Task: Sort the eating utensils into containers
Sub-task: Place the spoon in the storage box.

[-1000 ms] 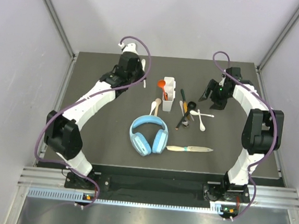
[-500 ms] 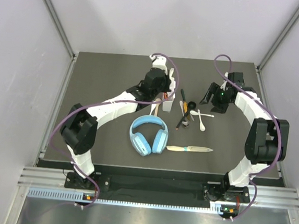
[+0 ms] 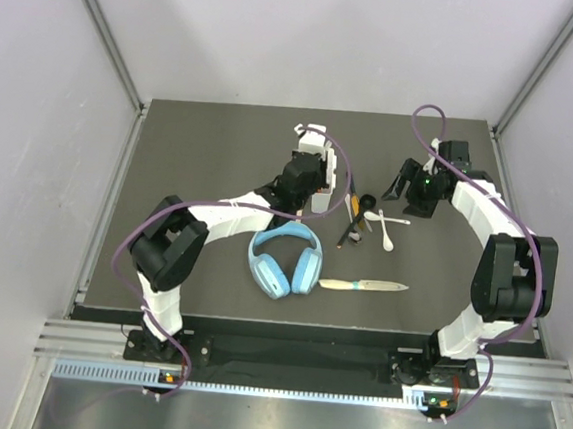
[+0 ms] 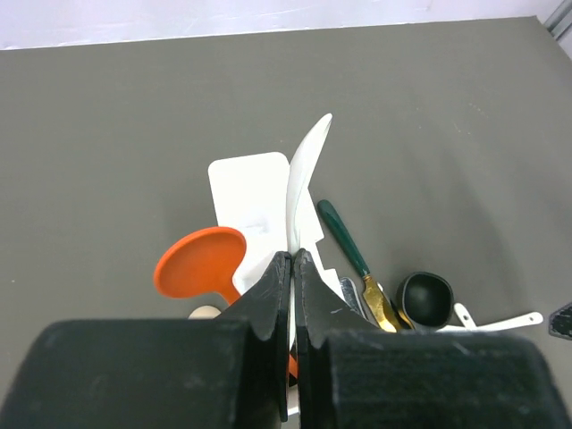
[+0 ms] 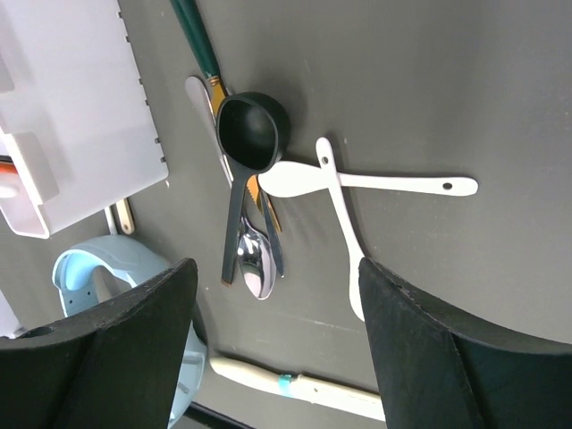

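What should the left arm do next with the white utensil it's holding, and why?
Probably ease the left gripper down a little toward the white caddy before any release. The jaws are shut on the white utensil, and in the wrist view its free end lies across the caddy, so it looks lined up. The height above the caddy is hard to judge.

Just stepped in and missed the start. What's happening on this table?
Two arms are sorting cutlery into a white caddy. The left gripper is shut on a white plastic utensil, holding it over the caddy, by an orange spoon. The right gripper hangs open above the loose black scoop and white spoons. A knife lies beside the headphones.
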### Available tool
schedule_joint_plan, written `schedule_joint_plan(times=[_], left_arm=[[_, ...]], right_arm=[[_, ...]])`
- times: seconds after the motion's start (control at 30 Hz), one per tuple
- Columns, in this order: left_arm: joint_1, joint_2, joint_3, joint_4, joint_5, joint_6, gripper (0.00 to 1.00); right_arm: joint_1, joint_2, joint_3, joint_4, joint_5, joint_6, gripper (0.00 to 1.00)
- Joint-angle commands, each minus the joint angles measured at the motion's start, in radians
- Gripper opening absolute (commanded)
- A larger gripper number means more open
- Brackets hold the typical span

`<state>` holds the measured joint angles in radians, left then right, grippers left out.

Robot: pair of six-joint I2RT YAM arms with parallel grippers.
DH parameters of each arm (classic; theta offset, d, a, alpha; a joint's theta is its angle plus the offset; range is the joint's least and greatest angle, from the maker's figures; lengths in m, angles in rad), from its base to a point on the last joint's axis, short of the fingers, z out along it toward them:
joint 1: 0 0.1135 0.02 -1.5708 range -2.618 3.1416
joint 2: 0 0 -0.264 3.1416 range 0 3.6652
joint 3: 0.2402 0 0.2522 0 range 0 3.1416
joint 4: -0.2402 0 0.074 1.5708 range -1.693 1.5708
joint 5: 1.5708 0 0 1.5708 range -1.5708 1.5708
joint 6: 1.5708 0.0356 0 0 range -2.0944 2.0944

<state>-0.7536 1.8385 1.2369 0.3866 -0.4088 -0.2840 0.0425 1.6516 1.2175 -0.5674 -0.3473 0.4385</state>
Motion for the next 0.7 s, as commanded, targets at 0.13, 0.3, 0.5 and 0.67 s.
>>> schedule_joint_plan(times=[0.13, 0.3, 0.5, 0.67], left_arm=[[-0.01, 0.018, -0.03, 0.144, -0.024, 0.016, 0.0], [-0.01, 0.019, -0.039, 0.118, -0.03, 0.013, 0.0], [-0.01, 0.021, -0.065, 0.101, -0.024, -0.004, 0.0], [-0.01, 0.034, -0.073, 0.092, -0.018, -0.014, 0.0]], right_arm=[[-0.003, -0.035, -0.004, 0.041, -0.015, -0.004, 0.72], [-0.001, -0.029, -0.004, 0.041, -0.016, -0.003, 0.72], [0.002, -0.018, -0.006, 0.049, -0.016, -0.001, 0.72], [0.0, -0.012, -0.012, 0.055, -0.013, -0.001, 0.72]])
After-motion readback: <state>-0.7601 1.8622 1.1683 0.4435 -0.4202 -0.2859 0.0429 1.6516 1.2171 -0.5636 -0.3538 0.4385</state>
